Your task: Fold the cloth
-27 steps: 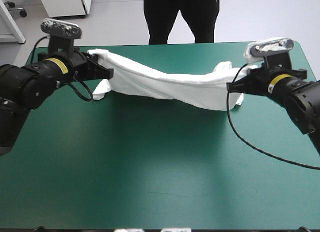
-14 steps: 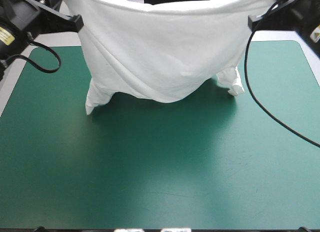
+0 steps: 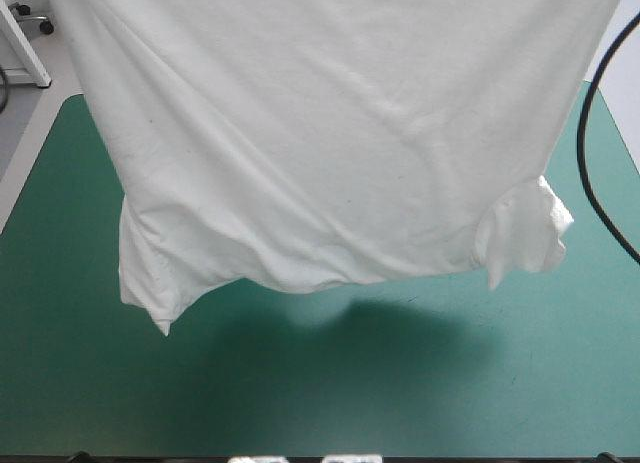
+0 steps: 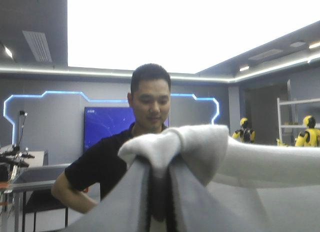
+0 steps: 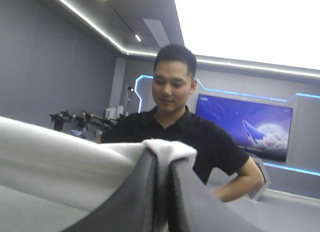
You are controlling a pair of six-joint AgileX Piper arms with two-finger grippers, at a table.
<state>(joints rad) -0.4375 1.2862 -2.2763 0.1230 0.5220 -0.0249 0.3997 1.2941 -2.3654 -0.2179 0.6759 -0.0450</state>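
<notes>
Teal-green table [image 3: 300,393] below; white T-shirt [image 3: 330,133] hangs spread wide, lifted clear of it; left gripper [image 4: 160,167] and right gripper [image 5: 162,162] each clamped tight on a bunched edge.

One white short-sleeved fabric T-shirt [image 3: 330,133] with two sleeves [image 3: 150,278] [image 3: 525,233], one teal-green covered worktop [image 3: 330,398], and two grippers, left gripper [image 4: 159,187] and right gripper [image 5: 162,179], each with two black jaws.

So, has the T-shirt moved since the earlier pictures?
Yes. The T-shirt has gone up: earlier it sagged low near the far edge of the table. Now it hangs spread high, hiding that edge, with its shadow below it.
</notes>
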